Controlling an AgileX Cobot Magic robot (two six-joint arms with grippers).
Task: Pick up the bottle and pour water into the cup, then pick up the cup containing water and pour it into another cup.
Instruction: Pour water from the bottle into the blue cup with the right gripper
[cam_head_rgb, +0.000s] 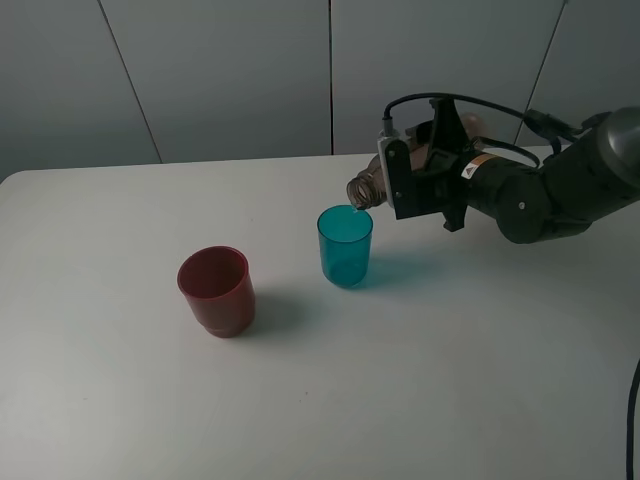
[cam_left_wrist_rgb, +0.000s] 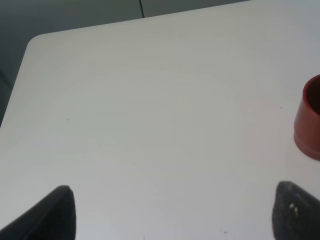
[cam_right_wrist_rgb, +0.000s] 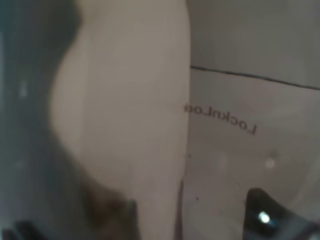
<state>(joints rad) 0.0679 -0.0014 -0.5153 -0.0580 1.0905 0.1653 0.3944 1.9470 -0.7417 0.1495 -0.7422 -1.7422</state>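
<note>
- Right end effector (cam_head_rgb: 420, 180) clamps the smoky bottle (cam_head_rgb: 364, 190), which is tipped almost level with its mouth just over the teal cup (cam_head_rgb: 345, 245) rim.
- Left end effector (cam_left_wrist_rgb: 170, 215) has its fingers spread wide.
- Teal cup stands mid-tabletop (cam_head_rgb: 450, 380); I cannot tell its contents.
- Red cup (cam_head_rgb: 215, 290) stands apart from it, nearer the left edge.
- Grey panelled wall (cam_head_rgb: 230, 70) lies beyond the far edge.

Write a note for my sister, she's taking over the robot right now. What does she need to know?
Right gripper: shut on the bottle, which is tipped with its mouth just over the teal cup's rim.
Left gripper: open, empty, above the table near the red cup.
Both cups stand upright and apart, red on the left of the high view.
Done: bottle picked up, pour started. How much water is in the teal cup cannot be told.
Left: finish pouring, then lift the teal cup and pour it into the red cup.
</note>
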